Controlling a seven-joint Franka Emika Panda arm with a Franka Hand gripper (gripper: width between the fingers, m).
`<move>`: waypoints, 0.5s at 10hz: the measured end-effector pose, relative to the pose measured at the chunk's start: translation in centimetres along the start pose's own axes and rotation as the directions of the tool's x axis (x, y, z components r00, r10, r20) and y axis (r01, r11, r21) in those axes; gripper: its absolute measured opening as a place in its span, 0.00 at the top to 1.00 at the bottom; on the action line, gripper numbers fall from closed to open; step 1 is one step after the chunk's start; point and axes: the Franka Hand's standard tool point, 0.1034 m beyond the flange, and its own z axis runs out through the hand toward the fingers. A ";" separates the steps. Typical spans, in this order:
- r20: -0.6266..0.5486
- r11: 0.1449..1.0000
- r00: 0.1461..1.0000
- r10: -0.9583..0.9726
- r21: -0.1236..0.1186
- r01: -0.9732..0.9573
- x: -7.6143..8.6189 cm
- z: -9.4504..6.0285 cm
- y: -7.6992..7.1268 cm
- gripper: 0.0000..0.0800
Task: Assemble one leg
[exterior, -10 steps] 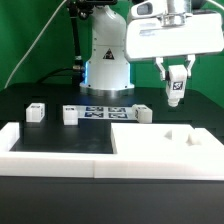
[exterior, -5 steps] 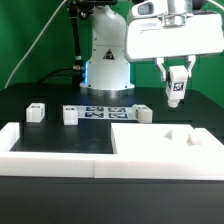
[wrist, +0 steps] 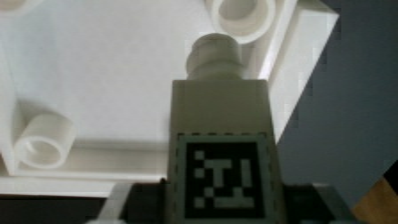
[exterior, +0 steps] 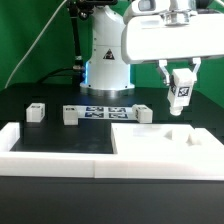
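The gripper (exterior: 180, 85) is clamped on the leg (exterior: 180, 97), held in the air above the large white tray-like part (exterior: 150, 148). The fingers are cut off in the wrist view. Only that view shows the leg's round tip (wrist: 214, 55) near a round boss (wrist: 238, 14) on the part.

Leg (exterior: 179, 95) (wrist: 222, 130): between the jaws, clear of the worktop (exterior: 60, 135), over the tray.
Tray (exterior: 165, 150) (wrist: 107, 60): worktop front, exterior view's right.
Marker board (exterior: 105, 112): behind the tray, mid-worktop.
Left block (exterior: 36, 112), middle block (exterior: 70, 116): exterior view's left of the marker board.
Right block (exterior: 142, 113): at the marker board's other end.
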 end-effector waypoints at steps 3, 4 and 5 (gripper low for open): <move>-0.025 1.000 1.000 0.006 0.004 -0.006 1.8 0.6 0.1 0.64; -0.024 1.000 1.000 0.006 0.004 -0.006 1.8 0.6 0.1 0.64; -0.024 1.000 1.000 0.006 0.004 -0.006 1.8 0.6 0.1 0.64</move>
